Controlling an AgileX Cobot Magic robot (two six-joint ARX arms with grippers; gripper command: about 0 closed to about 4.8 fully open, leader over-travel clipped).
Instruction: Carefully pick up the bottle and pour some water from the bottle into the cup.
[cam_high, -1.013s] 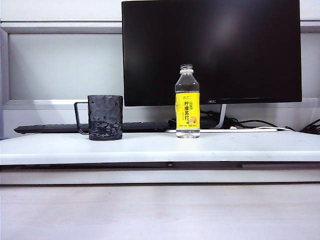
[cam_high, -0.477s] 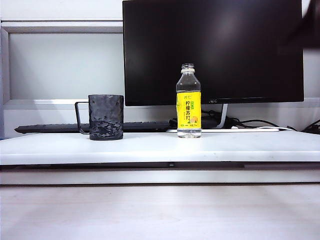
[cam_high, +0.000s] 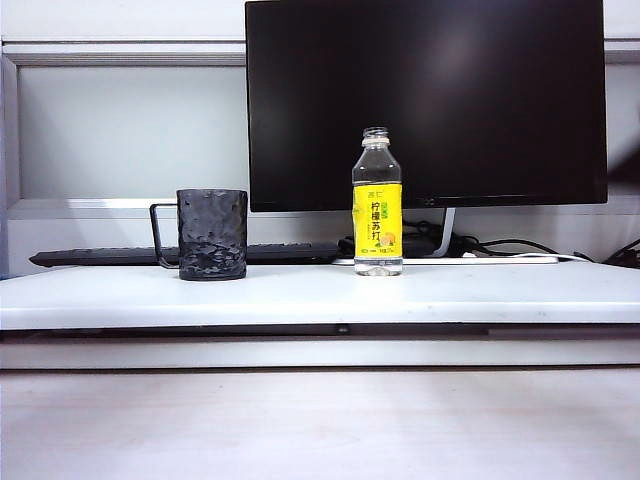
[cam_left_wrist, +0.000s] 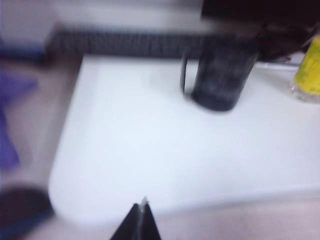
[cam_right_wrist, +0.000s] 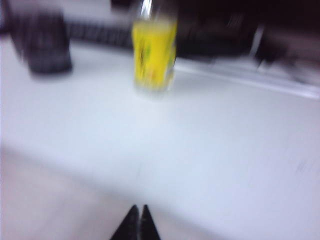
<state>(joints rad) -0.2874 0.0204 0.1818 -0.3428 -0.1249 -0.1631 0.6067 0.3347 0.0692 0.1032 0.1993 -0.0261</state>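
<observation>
Bottle (cam_right_wrist: 154, 52) stood upright near the worktop's (cam_high: 480, 295) rear edge, straight ahead of the closed, empty right pincer (cam_right_wrist: 136, 215). The left pincer (cam_left_wrist: 140, 212), also closed, faced the cup (cam_left_wrist: 222, 75).

- There was one small clear plastic bottle with a yellow label (cam_high: 377, 203), uncapped and upright.
- There was one dark grey dimpled mug with a thin wire-like handle (cam_high: 211, 235).
- One raised white shelf board (cam_high: 320, 296) carried both.
- One black flat-screen monitor (cam_high: 425, 100) stood behind them.
- One long black keyboard (cam_high: 110, 256) lay behind the mug.
- Two black two-finger grippers showed, one per wrist view: the left gripper (cam_left_wrist: 141, 220) and the right gripper (cam_right_wrist: 137, 220), each with its tips pressed together.
</observation>
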